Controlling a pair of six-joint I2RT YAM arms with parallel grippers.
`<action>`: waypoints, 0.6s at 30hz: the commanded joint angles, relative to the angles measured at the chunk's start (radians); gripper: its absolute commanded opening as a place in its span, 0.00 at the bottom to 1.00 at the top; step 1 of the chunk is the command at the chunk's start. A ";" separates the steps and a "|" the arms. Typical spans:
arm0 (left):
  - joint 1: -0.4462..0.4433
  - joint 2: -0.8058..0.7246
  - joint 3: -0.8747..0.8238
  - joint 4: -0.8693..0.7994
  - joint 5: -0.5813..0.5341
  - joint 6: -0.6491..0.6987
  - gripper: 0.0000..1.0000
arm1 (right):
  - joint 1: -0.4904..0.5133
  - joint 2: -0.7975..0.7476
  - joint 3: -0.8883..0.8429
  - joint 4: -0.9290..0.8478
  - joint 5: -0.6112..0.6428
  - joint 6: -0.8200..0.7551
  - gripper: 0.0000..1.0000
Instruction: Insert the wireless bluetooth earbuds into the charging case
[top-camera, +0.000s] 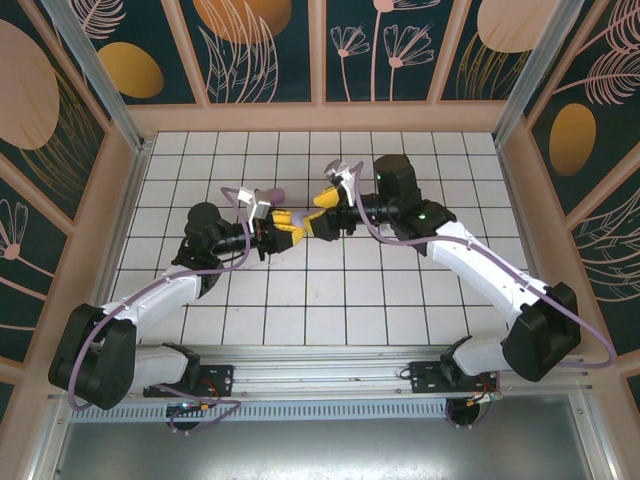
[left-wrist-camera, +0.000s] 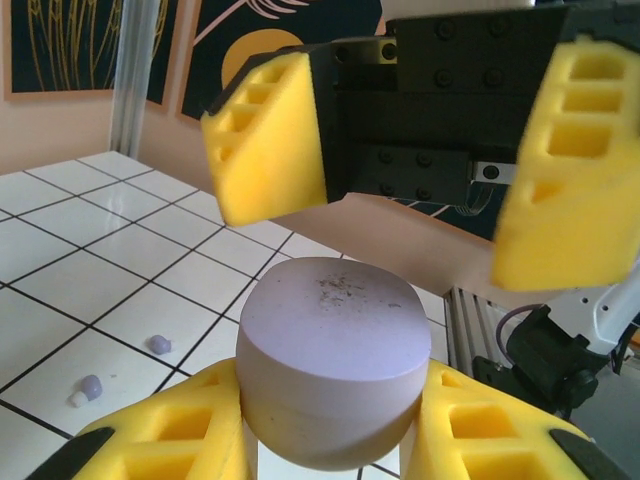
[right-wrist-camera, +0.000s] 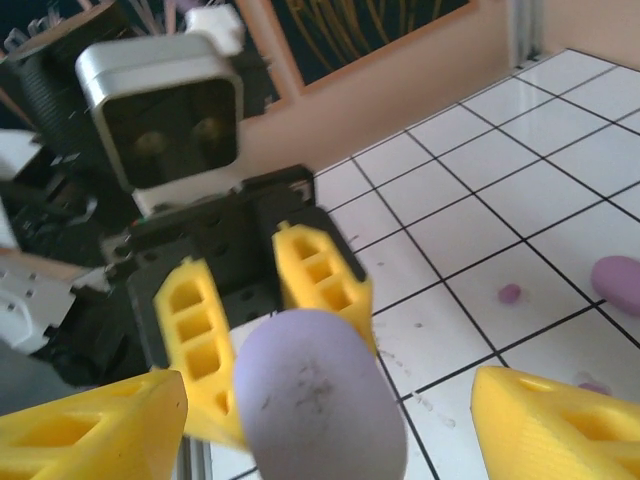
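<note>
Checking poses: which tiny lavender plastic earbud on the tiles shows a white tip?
The nearer lavender earbud in the left wrist view; the farther lavender earbud looks plain.

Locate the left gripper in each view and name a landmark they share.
Top external: left gripper, just left of centre.
Left wrist: left gripper at the bottom edge, shut on the lavender case.
Right wrist: left gripper at centre, behind that case.
Shared landmark: the open right gripper facing it.

Two arms (top-camera: 170, 290) are reaching over the table (top-camera: 400, 300), each carrying one gripper: the left gripper (top-camera: 288, 228) and the right gripper (top-camera: 326, 200). One lavender case (left-wrist-camera: 333, 355) is showing. Two lavender earbuds (left-wrist-camera: 160, 344) are lying at its eight o'clock.
</note>
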 joint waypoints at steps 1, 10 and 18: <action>-0.003 -0.019 0.034 -0.006 0.056 0.016 0.00 | -0.003 -0.058 -0.028 -0.009 -0.077 -0.121 0.76; -0.004 -0.015 0.061 -0.024 0.100 0.015 0.00 | -0.007 -0.006 0.045 -0.137 -0.062 -0.263 0.75; -0.004 -0.017 0.067 -0.039 0.113 0.019 0.00 | -0.015 0.037 0.087 -0.131 -0.104 -0.248 0.60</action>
